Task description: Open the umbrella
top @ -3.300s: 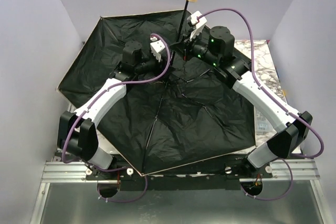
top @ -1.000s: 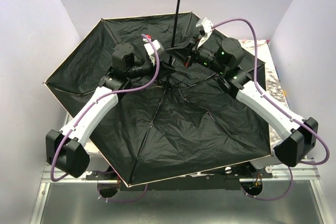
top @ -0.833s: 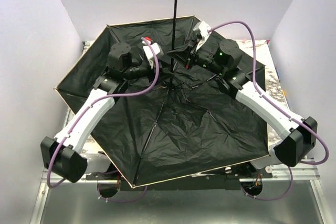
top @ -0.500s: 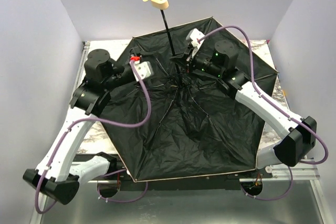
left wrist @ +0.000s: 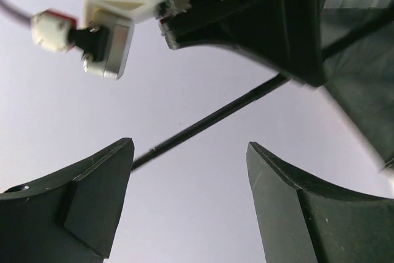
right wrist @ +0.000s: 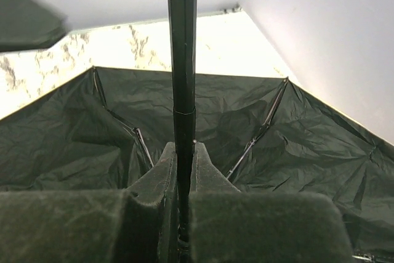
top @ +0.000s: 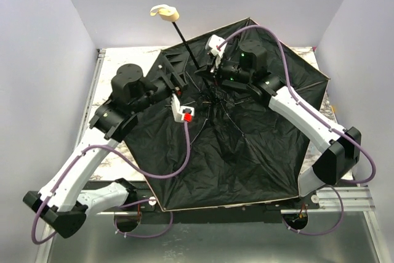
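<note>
The umbrella lies open on the table with its black ribbed lining (top: 246, 146) facing up and a thin peach-beige rim showing. Its slim black shaft (top: 184, 50) leans up to the back left and ends in the beige handle knob (top: 165, 12). My right gripper (top: 206, 73) is shut on the shaft low down, near the hub; in the right wrist view the pads (right wrist: 212, 170) clamp the shaft (right wrist: 183, 60). My left gripper (top: 175, 71) is open and empty just left of the shaft. In the left wrist view the shaft (left wrist: 209, 118) crosses beyond its spread fingers (left wrist: 289, 201).
The marble table (top: 117, 60) shows at the back left and back right of the canopy. Lavender walls close in on the left, back and right. A metal rail (top: 345, 198) runs along the near edge by the arm bases. The canopy covers most of the table.
My left gripper has come off the shaft area and drawn back left, its wrist turned over. The shaft and handle have tilted further left, and the canopy has shifted right.
</note>
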